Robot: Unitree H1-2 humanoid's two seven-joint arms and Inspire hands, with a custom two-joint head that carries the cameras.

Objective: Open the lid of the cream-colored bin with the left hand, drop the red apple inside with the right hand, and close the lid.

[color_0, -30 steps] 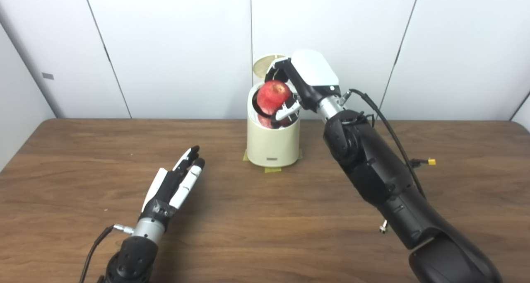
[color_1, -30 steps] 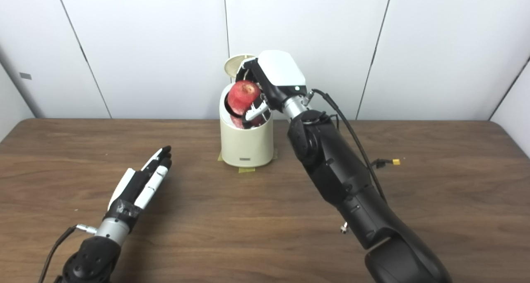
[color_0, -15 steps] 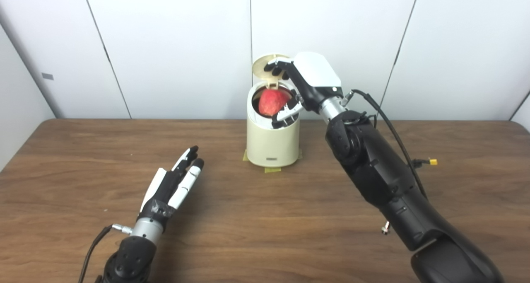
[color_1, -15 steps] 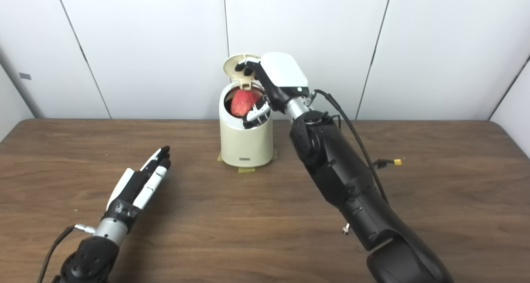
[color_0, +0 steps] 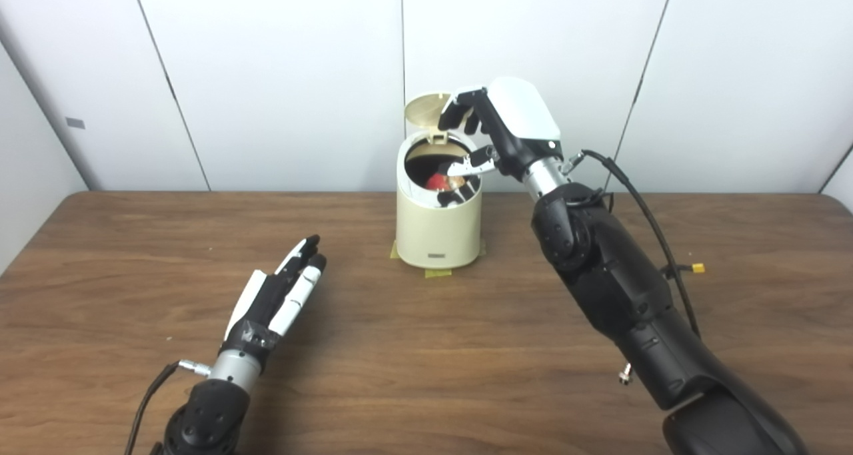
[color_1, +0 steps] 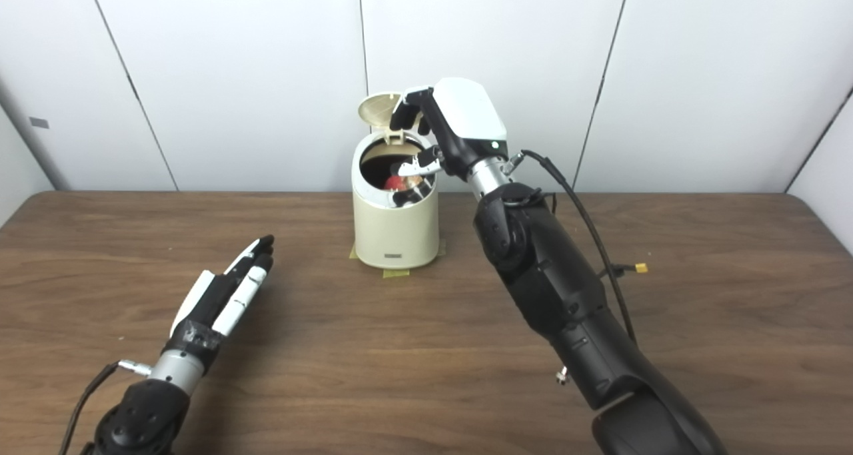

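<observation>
R hand released, fingers curled over round cream-coloured plastic bin | red apple inside | L hand open, held above worktop | next: lift R straight up, clear upright lid w/o knocking, then shut gently

Legible text, brands, numbers, signs: none. The small grey rectangular plate low on the front of the cream-coloured cylindrical plastic bin is too small to read. The small grey rectangular tag on the white wall panel at far left shows no readable characters.
</observation>
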